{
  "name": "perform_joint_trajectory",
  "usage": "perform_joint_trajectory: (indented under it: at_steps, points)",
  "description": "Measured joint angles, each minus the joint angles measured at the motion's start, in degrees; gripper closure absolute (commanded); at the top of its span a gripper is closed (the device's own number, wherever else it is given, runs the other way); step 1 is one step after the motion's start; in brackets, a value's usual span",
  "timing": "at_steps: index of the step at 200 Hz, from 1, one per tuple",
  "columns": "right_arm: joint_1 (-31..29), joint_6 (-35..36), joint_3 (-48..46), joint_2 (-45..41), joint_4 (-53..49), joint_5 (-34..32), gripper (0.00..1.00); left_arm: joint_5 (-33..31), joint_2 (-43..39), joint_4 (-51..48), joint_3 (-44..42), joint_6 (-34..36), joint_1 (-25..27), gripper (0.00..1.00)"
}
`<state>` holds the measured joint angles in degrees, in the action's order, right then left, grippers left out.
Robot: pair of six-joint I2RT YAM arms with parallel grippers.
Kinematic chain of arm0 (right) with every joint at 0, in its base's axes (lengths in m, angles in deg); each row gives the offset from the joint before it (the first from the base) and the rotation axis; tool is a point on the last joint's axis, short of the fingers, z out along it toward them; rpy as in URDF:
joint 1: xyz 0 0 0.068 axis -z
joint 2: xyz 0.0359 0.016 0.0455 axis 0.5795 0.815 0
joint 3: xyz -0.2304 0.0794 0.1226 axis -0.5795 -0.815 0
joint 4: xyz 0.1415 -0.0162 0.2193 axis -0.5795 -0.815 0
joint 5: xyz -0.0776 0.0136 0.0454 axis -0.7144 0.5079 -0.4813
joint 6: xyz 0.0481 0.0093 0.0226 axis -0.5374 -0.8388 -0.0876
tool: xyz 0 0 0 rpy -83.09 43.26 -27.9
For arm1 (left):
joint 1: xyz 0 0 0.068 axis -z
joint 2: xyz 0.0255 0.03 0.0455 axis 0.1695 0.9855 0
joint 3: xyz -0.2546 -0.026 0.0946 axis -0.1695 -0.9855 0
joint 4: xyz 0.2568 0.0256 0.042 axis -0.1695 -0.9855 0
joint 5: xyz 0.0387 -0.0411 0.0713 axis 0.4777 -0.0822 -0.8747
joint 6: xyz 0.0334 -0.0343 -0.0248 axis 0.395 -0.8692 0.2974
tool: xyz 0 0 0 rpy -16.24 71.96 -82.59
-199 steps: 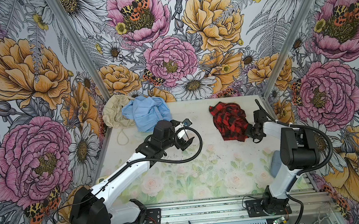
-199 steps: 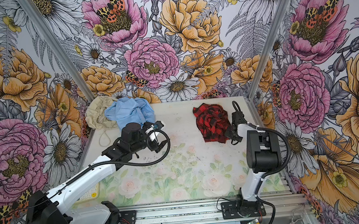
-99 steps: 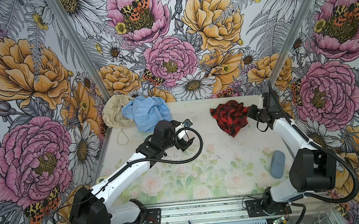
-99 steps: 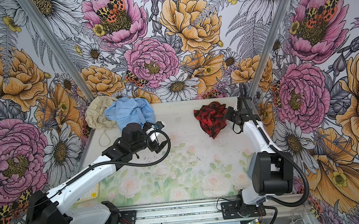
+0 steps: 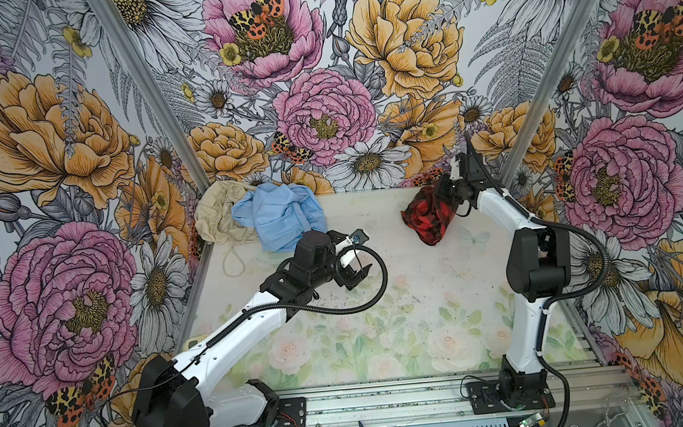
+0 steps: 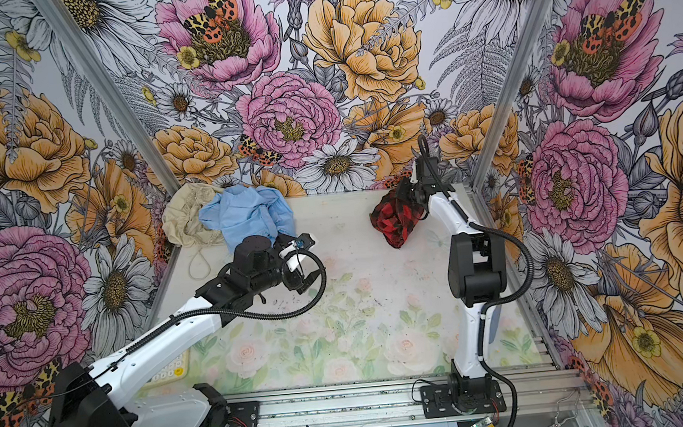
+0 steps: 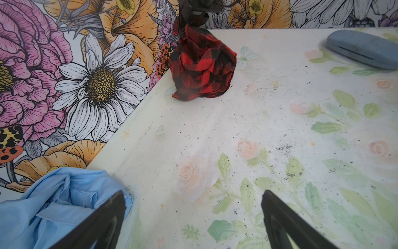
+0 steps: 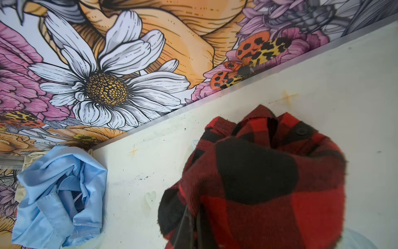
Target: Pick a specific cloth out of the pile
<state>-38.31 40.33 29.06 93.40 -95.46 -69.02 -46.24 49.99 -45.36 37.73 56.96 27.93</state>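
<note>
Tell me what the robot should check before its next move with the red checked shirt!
1. Right gripper shut on the red checked cloth: ok.
2. Cloth apart from the blue garment and beige cloth: ok.
3. Cloth hanging clear of the table: not ok, its bottom touches.
4. Left gripper open, empty, well away: ok.
5. How much fabric is pinched: cannot tell, folds hide the jaws.

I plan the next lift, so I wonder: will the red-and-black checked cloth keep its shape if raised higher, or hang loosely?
Probably floppy: the checked cloth hangs in crumpled folds below the right tool, its lower edge seemingly on the table. Likely light: one small pinch carries most of it. Its fuzzy surface should resist slipping.
</note>
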Motion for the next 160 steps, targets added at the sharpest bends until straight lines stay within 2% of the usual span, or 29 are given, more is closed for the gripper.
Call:
perform_joint_trajectory:
  at_steps: [66, 112, 160]
  points:
    - [-5.22, -5.42, 15.3, 17.31, -0.48, 1.07, 1.0, -0.83, -0.07, -0.07, 0.0, 0.87, 0.02, 0.01]
    - [-4.48, -10.67, 14.58, 18.75, -2.58, -2.91, 1.0, -1.05, -0.68, -0.44, 0.0, 1.03, 0.02, 0.01]
    - [-1.44, -14.36, 13.05, 18.91, -2.62, -0.55, 1.0, -1.03, -1.07, -0.48, 0.0, 1.03, 0.02, 0.01]
